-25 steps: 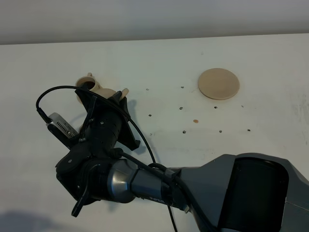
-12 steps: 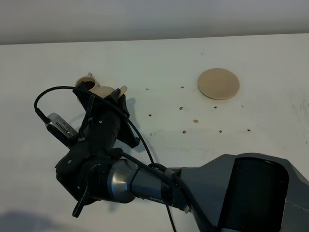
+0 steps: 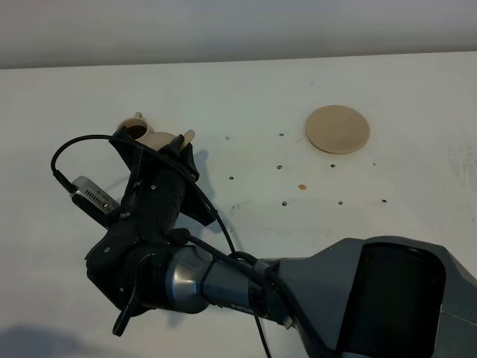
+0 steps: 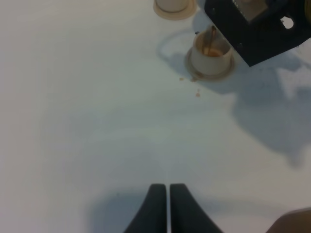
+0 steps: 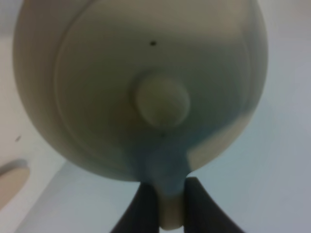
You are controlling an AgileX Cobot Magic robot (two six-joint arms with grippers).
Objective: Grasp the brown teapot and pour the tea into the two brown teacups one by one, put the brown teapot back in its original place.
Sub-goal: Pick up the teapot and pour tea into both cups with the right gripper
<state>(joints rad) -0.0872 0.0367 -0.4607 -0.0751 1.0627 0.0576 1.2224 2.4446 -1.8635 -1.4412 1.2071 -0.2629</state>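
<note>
My right gripper [image 3: 170, 153] reaches across to the far left and is shut on the loop handle of the brown teapot [image 3: 162, 139], held tilted above the table. The right wrist view shows its knobbed lid [image 5: 163, 99] with the fingers [image 5: 146, 208] clamped on the handle. In the left wrist view a thin stream of tea runs into a brown teacup [image 4: 210, 52] on its saucer, under the right gripper [image 4: 257, 26]. The second teacup [image 4: 173, 5] stands just beyond. One teacup [image 3: 135, 129] shows in the high view. The tan coaster [image 3: 337, 129] lies bare at far right. My left gripper [image 4: 168, 206] is shut and empty.
Small brown tea drops [image 4: 197, 93] lie on the white table beside the saucer, and one brown spot [image 3: 302, 186] lies near the table's middle. The right arm's black body and cable [image 3: 149, 246] cover the near left of the table.
My right gripper with the teapot has shifted slightly toward the far left, and more of the teacup shows beside it. The coaster has not moved.
</note>
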